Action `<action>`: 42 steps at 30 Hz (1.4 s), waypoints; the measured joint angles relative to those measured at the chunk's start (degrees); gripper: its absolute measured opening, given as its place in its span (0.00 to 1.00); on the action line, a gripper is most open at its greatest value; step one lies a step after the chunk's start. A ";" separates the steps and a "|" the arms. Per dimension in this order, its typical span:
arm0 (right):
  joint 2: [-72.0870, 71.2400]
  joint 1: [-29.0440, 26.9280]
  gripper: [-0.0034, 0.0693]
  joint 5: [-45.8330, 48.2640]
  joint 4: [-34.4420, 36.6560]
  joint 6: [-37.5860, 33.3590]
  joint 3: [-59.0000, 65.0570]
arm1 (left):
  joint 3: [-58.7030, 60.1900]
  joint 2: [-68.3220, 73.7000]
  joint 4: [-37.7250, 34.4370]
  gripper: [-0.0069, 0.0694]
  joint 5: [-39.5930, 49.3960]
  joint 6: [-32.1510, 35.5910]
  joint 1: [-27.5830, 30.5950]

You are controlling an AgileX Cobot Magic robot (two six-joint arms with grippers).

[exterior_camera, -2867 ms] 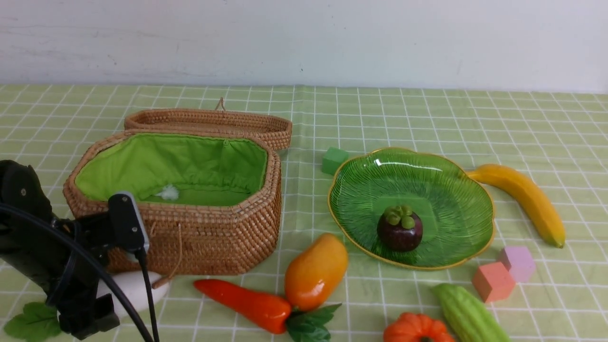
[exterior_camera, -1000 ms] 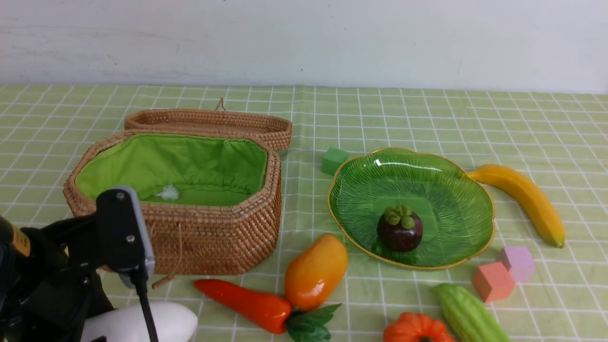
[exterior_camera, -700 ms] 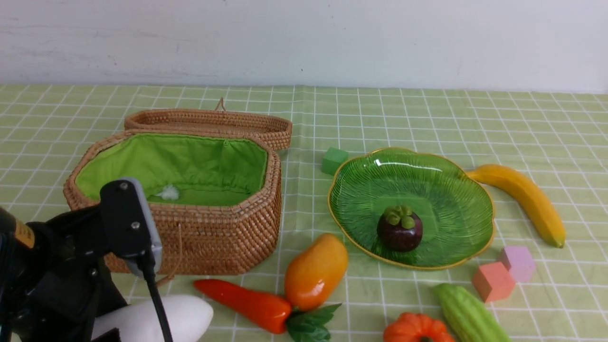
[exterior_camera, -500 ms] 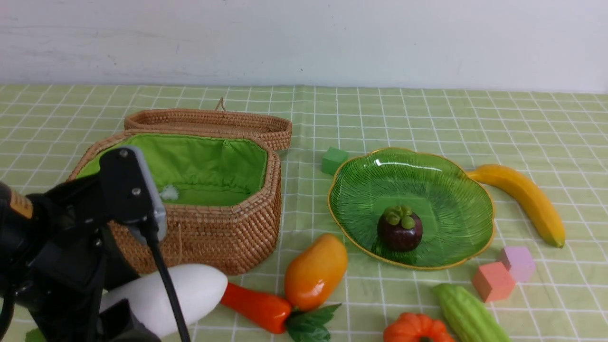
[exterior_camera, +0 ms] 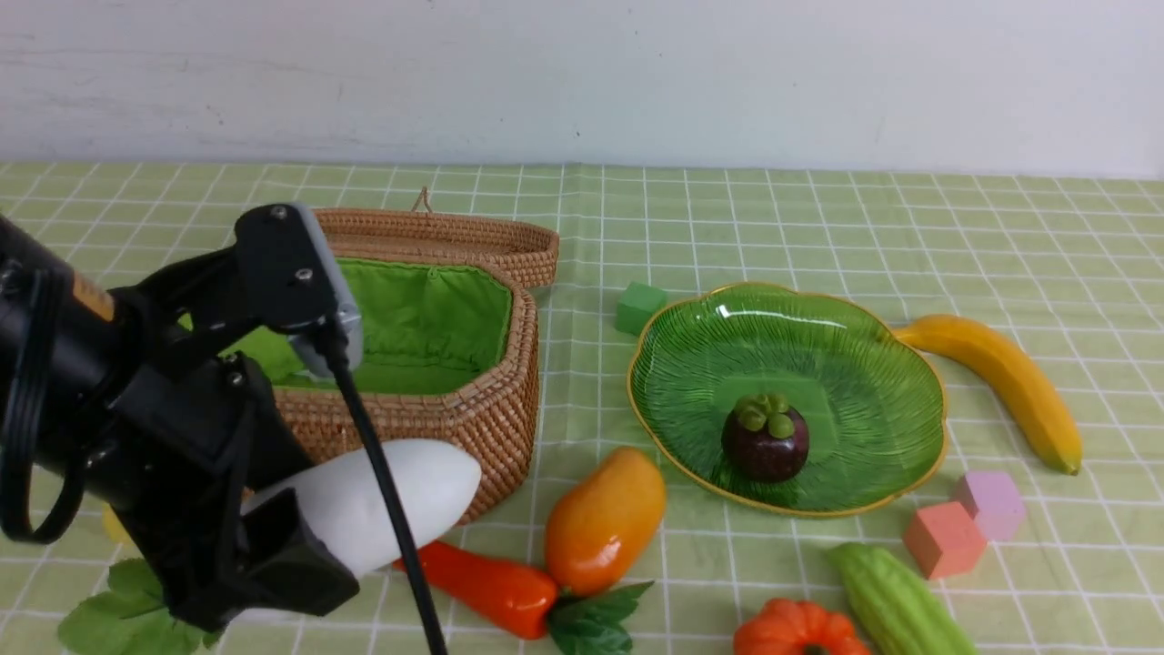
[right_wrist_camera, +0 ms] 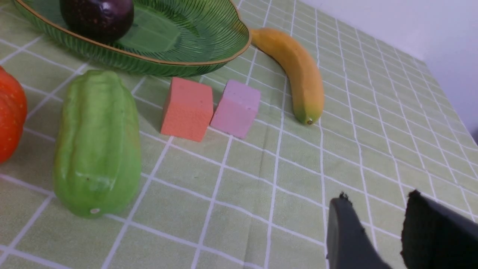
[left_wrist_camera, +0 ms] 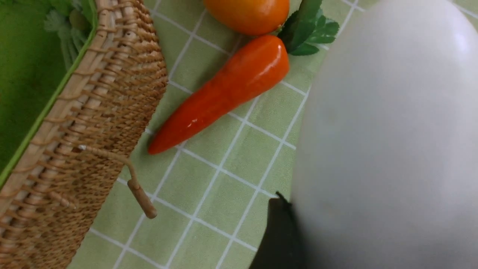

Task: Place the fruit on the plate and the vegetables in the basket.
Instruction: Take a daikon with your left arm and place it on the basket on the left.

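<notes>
At the far left the left gripper [exterior_camera: 282, 537] has its jaws spread wide around the thick body of the white radish [exterior_camera: 382, 496]. The radish is clamped near its leafy end, so the green leaves [exterior_camera: 118, 619] trail low and the rounded tip juts out to the right. It appears to be raised off the cloth, in front of the basket's [exterior_camera: 491, 409] near wall and not yet over the green-lined opening. The radish looks smooth, stiff and probably light and hollow. A grip across its broadest part suits it, though the glossy skin could slide in the pads if tilted sharply. Next comes the carrot [exterior_camera: 482, 587], lying on the cloth with its tip hidden behind the radish. It is slim, hard and shiny, best pinched across its thicker half near the leaves. The mango [exterior_camera: 605, 518] touches it and is plump and slick, so it calls for a wide grasp across the middle. The glass plate [exterior_camera: 909, 364] looks fragile and already carries 1 mangosteen [exterior_camera: 766, 443]. The pumpkin [exterior_camera: 796, 632] and the gourd [exterior_camera: 896, 605] lie in front of the plate, and the banana [exterior_camera: 1000, 382] lies just beside its right edge. The right gripper [right_wrist_camera: 384, 239] hangs low over bare cloth near the banana, jaws partly apart and holding nothing.
</notes>
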 joint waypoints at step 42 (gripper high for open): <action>0.00 0.00 0.38 0.00 0.00 0.00 0.00 | -61.34 48.67 2.02 0.78 -3.90 -16.52 -16.41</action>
